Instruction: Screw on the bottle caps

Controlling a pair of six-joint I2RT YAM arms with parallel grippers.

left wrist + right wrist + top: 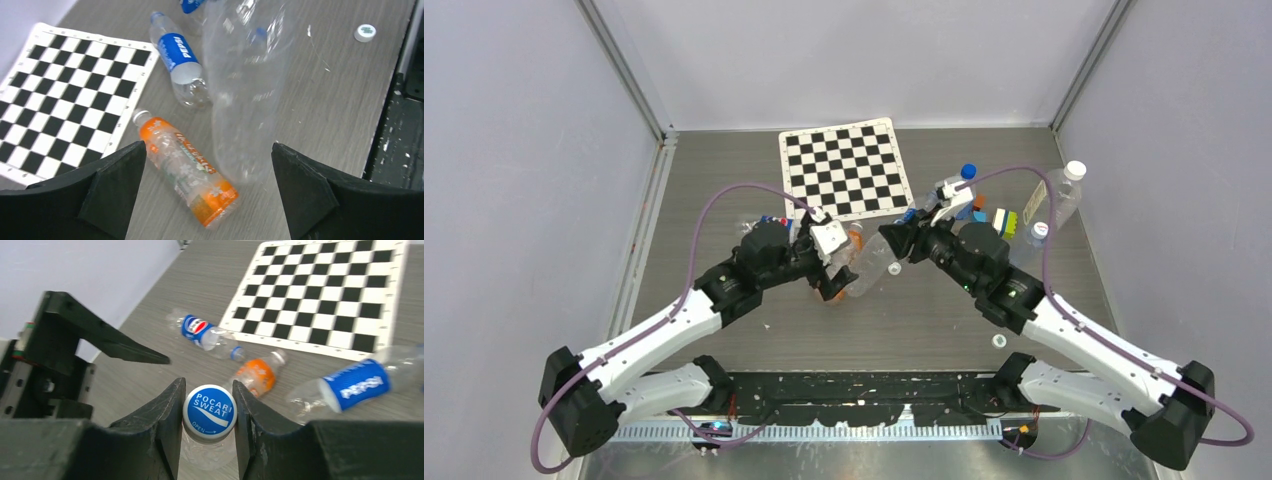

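Observation:
My right gripper (209,401) is shut on a blue cap (209,412) marked Pocari Sweat, one of the bottle caps, which sits on the neck of a clear unlabelled bottle (245,90). That bottle (869,265) hangs slanted between the two grippers. The left gripper (208,150) stands wide open, its fingers (120,175) on either side of the bottle's base and apart from it. A loose white cap (365,32) lies on the table near the front edge, also seen from above as the white cap (999,340).
An orange-labelled bottle (185,167) and a Pepsi bottle (177,60) lie on the table below the left gripper, beside the checkerboard mat (844,170). More bottles (1064,190) and small blocks (1004,220) sit at the back right.

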